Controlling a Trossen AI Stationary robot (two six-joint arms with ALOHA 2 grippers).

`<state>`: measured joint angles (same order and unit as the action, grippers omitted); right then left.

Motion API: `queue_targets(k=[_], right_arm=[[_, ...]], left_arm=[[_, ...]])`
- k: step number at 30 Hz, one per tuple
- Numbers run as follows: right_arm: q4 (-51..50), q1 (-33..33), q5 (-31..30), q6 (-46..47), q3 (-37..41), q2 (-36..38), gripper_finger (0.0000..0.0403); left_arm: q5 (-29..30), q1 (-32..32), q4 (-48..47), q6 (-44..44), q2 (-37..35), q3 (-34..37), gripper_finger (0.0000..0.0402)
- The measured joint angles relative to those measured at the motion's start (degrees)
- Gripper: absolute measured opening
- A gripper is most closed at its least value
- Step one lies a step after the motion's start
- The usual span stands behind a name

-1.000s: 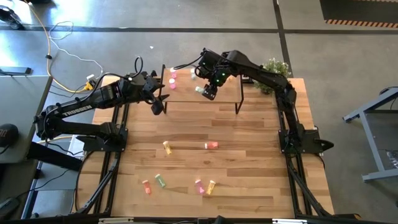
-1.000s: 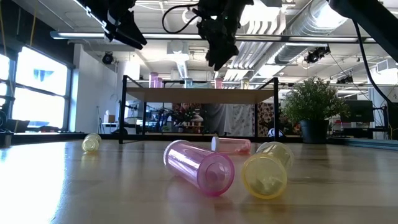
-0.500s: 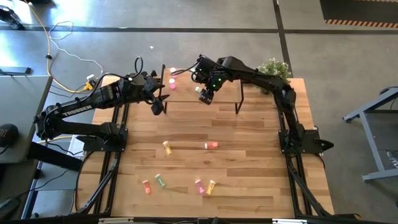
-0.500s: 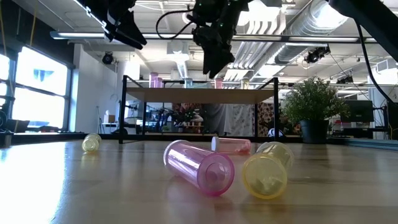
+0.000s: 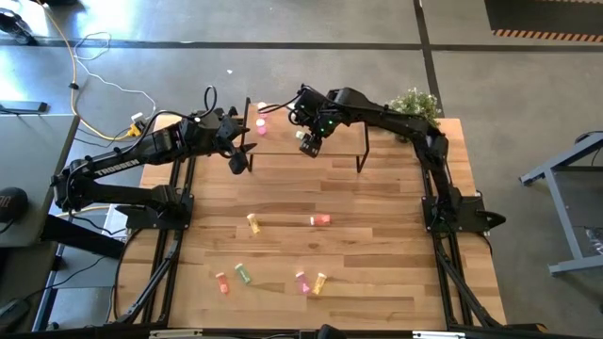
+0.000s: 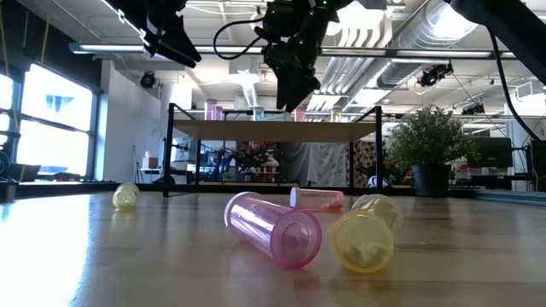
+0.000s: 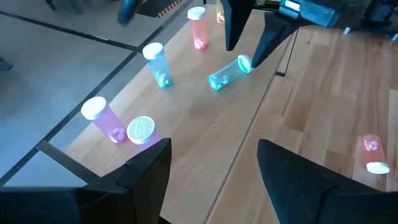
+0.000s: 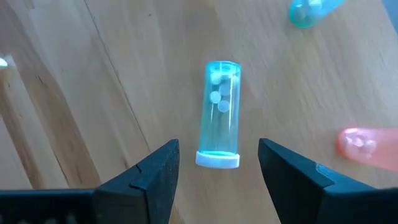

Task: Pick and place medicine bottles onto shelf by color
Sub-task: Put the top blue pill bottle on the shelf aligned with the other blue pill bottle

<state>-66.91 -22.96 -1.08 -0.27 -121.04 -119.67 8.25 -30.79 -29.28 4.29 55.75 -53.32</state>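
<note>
Right gripper (image 5: pixel 309 143) is held above the shelf (image 5: pixel 283 141), fingers spread apart and empty; directly beneath it, a green medicine bottle (image 8: pixel 221 114) is seen lying on its side on the shelf board, white cap toward the gripper, untouched. Left gripper (image 5: pixel 241 158) is held just off the shelf's left end, fingers likewise parted with nothing between them. On the shelf are also noted an upright green bottle (image 7: pixel 157 64), an upright red-orange bottle (image 7: pixel 198 28) and two pink bottles (image 7: pixel 104 119). Six further bottles (image 5: pixel 252 223) are scattered on the tabletop (image 5: pixel 377 264), well apart from the shelf.
</note>
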Motion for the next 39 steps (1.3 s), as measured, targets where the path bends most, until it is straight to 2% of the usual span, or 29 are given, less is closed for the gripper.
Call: queue_targets(k=[9, 22, 39], right_arm=[[1.8, 0.0, 1.0, 0.3, 5.2, 0.1, 0.0207], [2.7, 0.0, 1.1, 0.3, 5.3, 0.0, 0.0125], [2.9, 0.0, 1.6, 0.3, 5.3, 0.0, 0.0119]], left_arm=[[0.1, 0.0, 0.0, -0.1, 0.0, 0.0, 0.023], [0.1, 0.0, 0.0, -1.1, 0.0, 0.0, 0.0229], [0.1, 0.0, 0.0, -1.2, 0.0, 0.0, 0.023]])
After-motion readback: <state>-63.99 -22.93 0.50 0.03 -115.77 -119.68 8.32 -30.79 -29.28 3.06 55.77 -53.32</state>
